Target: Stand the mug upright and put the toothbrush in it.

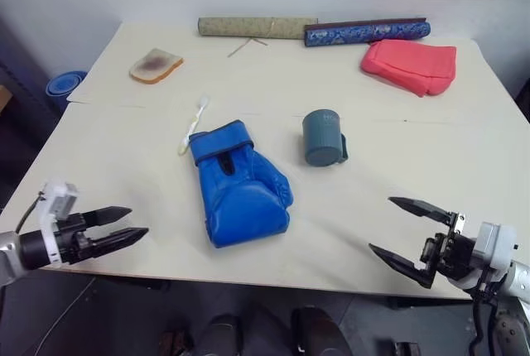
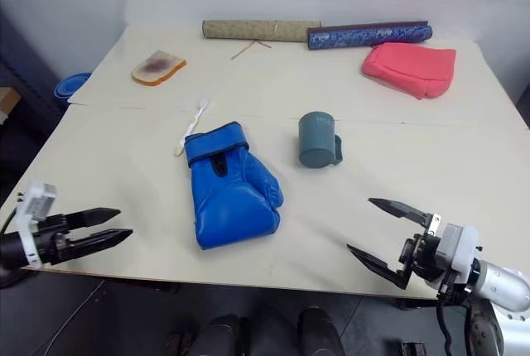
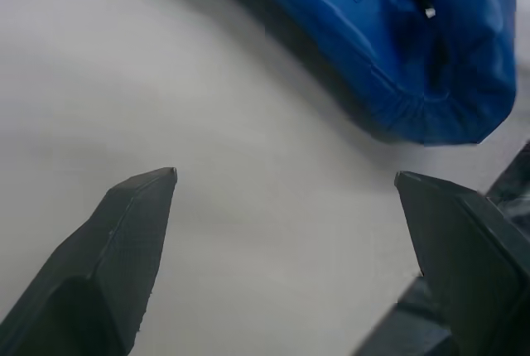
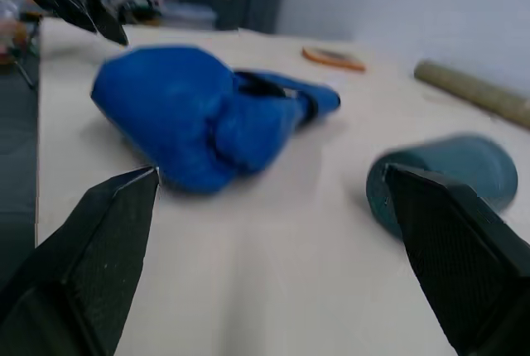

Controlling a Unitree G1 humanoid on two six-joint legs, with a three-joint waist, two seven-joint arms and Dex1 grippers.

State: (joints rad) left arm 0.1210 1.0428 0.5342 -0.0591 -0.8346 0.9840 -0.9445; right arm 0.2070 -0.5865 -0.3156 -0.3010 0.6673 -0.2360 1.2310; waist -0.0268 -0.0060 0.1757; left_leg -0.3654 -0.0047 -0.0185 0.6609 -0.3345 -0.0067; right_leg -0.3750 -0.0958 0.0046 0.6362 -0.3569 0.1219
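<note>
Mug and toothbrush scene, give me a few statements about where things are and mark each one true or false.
1. The mug lies on its side on the table. True.
2. The toothbrush is inside the mug. False: it lies on the table beside the cuff of the blue glove.
3. The left gripper holds the glove. False: it is open and empty, near the table's front edge.
4. The right gripper is open. True.
5. The red pouch lies beyond the mug. True.
</note>
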